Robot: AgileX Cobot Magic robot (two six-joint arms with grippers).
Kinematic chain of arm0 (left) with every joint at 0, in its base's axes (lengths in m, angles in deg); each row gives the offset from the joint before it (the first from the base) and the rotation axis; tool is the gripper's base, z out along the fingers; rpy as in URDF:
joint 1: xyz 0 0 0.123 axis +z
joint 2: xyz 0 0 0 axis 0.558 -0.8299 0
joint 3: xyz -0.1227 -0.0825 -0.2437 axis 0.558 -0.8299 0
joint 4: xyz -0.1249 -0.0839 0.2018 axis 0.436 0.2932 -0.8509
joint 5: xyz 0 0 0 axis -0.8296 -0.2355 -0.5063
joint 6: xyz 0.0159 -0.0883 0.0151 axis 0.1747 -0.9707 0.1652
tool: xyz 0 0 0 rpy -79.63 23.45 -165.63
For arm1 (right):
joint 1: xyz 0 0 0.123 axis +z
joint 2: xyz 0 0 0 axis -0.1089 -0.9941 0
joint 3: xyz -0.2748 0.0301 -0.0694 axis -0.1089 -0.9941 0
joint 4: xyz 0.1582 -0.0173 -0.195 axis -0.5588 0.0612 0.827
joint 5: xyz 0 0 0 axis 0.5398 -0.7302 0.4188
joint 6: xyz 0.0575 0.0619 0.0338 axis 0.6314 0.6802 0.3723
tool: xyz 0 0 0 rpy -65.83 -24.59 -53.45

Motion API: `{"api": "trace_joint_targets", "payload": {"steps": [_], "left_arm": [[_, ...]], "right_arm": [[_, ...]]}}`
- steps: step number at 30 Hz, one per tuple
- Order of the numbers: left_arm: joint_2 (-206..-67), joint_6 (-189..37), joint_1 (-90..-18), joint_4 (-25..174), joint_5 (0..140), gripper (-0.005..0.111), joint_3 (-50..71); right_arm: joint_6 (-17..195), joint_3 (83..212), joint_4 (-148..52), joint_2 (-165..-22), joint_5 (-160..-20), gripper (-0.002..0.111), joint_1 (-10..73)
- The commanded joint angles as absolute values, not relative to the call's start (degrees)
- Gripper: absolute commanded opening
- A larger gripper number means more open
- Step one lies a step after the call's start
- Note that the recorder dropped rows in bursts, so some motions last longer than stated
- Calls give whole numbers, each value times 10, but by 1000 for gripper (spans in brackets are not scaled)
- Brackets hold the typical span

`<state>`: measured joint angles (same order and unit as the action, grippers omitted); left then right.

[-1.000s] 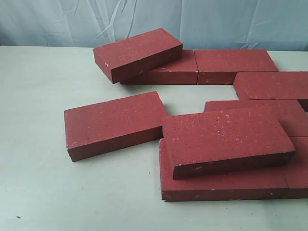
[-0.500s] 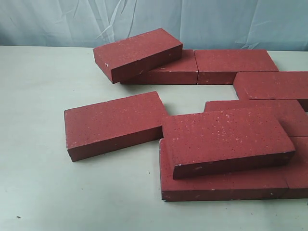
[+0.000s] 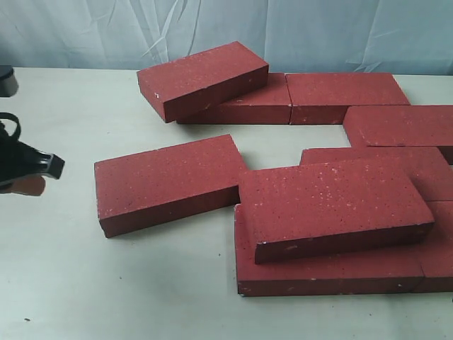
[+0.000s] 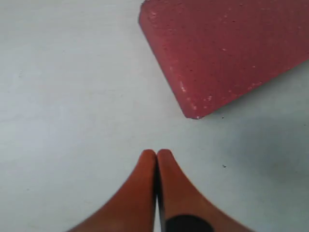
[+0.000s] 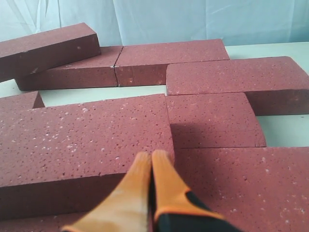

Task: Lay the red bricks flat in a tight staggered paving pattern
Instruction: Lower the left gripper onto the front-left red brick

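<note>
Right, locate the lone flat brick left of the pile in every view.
Exterior: lone brick, left of centre, lying flat.
Left wrist: lone brick's corner, ahead of the shut left tool.
Right wrist: lone brick's end, just behind the stacked brick.
Landmark: stacked brick, exterior and right wrist.

Soft, even, fairly bright light fills every view. The red bricks (image 3: 170, 180) cast faint, blurred shadows on the pale table (image 3: 71, 283). Fingertips (image 4: 139, 193) near each wrist lens look soft (the left especially); the exterior view is sharp.
</note>
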<state>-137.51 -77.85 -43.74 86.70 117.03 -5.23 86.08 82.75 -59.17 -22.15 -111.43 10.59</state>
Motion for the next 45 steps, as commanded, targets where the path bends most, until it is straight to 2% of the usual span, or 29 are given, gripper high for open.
{"api": "trace_joint_targets", "payload": {"steps": [1,7,21,45], "left_arm": [[-1423,-777,-500,880,1151,0,-26],[-1500,-778,-570,901,1129,0,28],[-1621,-778,-661,918,1107,0,76],[-1714,-777,-677,888,1027,0,76]], "right_arm": [[860,827,-592,-219,-1107,-1,103],[860,827,-592,-219,-1107,-1,103],[860,827,-592,-219,-1107,-1,103],[860,827,-592,-219,-1106,-1,103]]}}
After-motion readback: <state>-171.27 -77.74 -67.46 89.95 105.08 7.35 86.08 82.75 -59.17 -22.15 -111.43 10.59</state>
